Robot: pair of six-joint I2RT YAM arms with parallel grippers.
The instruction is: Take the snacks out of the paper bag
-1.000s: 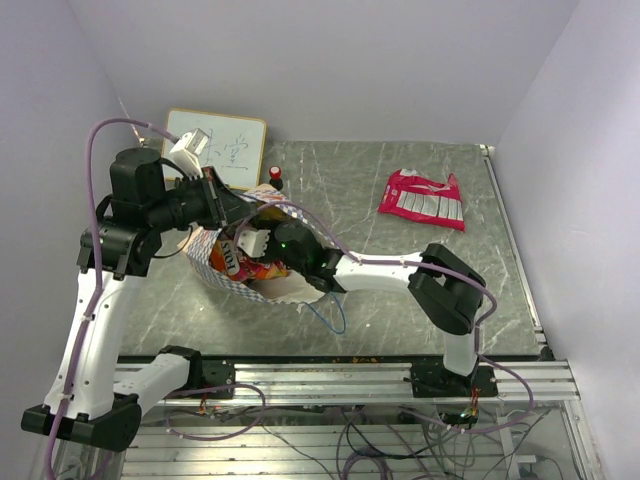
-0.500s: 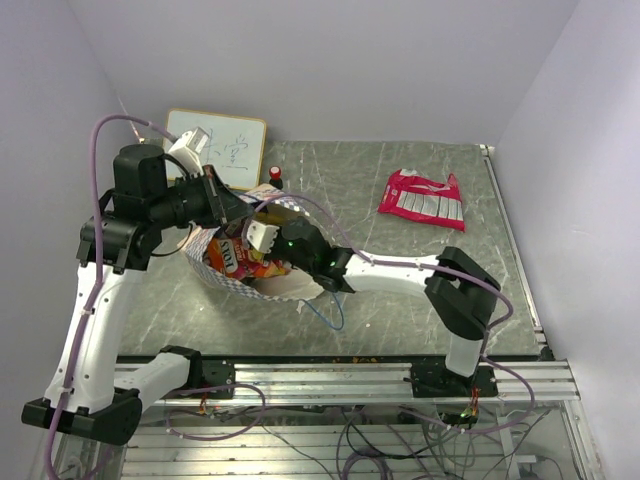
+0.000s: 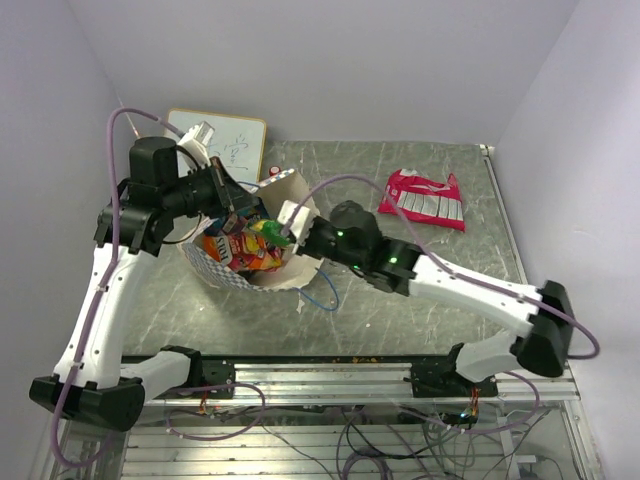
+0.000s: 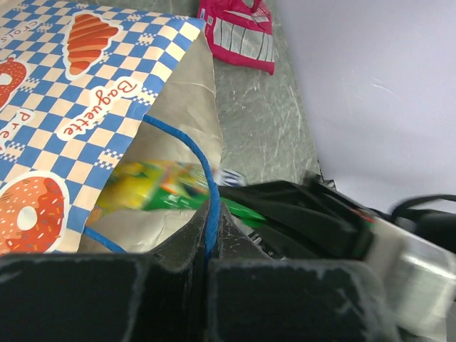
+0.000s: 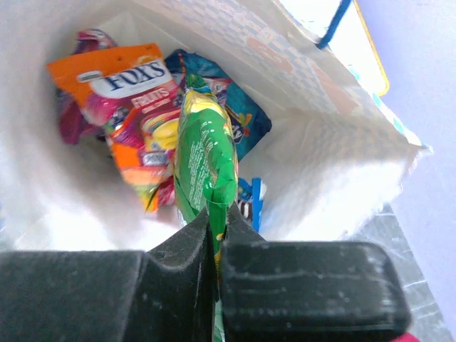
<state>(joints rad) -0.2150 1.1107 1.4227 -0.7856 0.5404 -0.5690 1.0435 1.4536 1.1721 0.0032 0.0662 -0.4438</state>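
The table (image 3: 420, 290) is a dark grey-green marbled slab. On it sits the paper bag (image 3: 235, 275) at the left, with one blue cord handle (image 3: 328, 300) trailing onto the stone. A red-pink snack packet (image 3: 421, 198) lies flat well off to the right, and there's a whiteboard (image 3: 235, 145) at the back-left edge.

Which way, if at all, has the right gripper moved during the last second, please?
Yes. The right gripper, shut on the green packet, has shifted right in the top view, towards the red packet on the table.
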